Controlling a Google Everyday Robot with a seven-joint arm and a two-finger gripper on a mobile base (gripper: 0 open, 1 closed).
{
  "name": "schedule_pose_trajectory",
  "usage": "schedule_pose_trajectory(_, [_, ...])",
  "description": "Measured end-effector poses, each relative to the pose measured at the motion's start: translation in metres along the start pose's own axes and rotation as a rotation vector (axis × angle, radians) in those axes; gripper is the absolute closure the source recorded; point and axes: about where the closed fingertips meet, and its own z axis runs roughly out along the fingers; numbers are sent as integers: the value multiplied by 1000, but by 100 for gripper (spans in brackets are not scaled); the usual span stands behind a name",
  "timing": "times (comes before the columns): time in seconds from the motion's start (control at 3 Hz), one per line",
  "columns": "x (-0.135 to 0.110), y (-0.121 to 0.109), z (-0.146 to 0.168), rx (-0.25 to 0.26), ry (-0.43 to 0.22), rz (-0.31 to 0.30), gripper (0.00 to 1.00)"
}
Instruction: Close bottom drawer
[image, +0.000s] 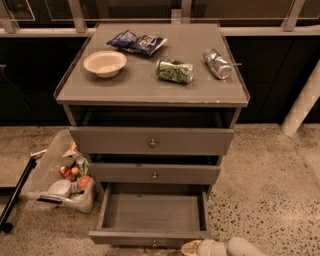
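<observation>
The bottom drawer (154, 212) of the grey-brown cabinet is pulled far out and its shallow box is empty. Its slim front (150, 237) runs along the lower edge of the view, with a small knob (154, 244) barely showing. My gripper (192, 248) is at the bottom edge, just right of the knob and against the drawer front; the white arm (235, 247) extends to its right. The middle drawer (154, 174) and the top drawer (151, 141) sit slightly out.
On the cabinet top (150, 85) lie a cream bowl (104, 63), a blue chip bag (137, 42), a green can (174, 70) and a silver can (217, 63), both on their sides. A clear bin of items (59, 176) stands left on the floor. A white post (302, 102) stands right.
</observation>
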Motion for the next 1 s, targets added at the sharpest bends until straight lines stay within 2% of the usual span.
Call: schedule_pose_trajectory(1.0, [0, 0, 0, 0, 0, 0, 14])
